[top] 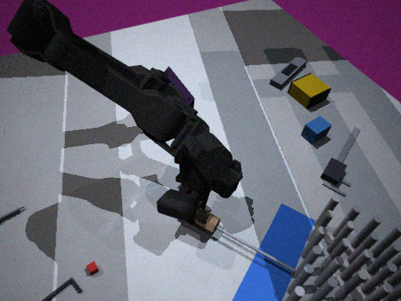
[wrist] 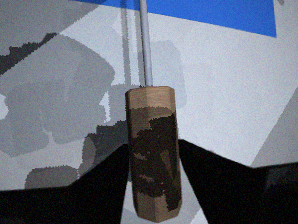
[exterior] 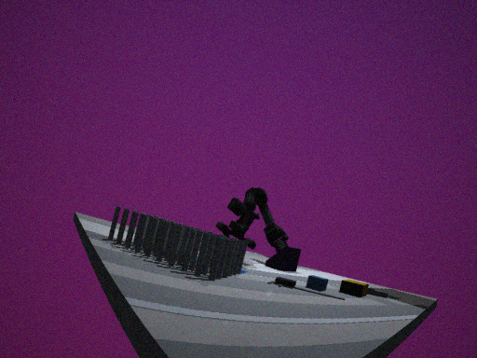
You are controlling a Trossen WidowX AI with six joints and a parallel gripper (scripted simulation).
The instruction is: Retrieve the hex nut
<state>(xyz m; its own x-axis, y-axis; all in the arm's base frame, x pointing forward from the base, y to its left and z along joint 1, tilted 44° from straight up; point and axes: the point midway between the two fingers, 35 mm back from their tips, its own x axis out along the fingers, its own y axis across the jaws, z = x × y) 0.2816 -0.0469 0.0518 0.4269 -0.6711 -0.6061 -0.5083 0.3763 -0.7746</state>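
My gripper (top: 204, 220) (wrist: 153, 146) is shut on the wooden handle (top: 212, 223) (wrist: 152, 100) of a tool with a long thin metal rod (top: 254, 248) (wrist: 146, 47). The rod reaches low across the blue taped strip (top: 281, 229) (wrist: 215, 16). Its far end is at the near edge of the standing metal spacers (top: 308, 259) (exterior: 177, 247); whether it touches one I cannot tell. The spacers stand in close rows. The rod's far end is outside the wrist view. I cannot make out the hex nut in any view.
A dark-headed tool (top: 333, 171) (exterior: 285, 282) lies beside the spacers, near a blue block (top: 316, 130) (exterior: 317, 282) and a yellow block (top: 309, 90) (exterior: 354, 288). A grey bar (top: 278, 80) lies beyond. A red cube (top: 92, 268) and an L-shaped tool (top: 59, 289) lie left.
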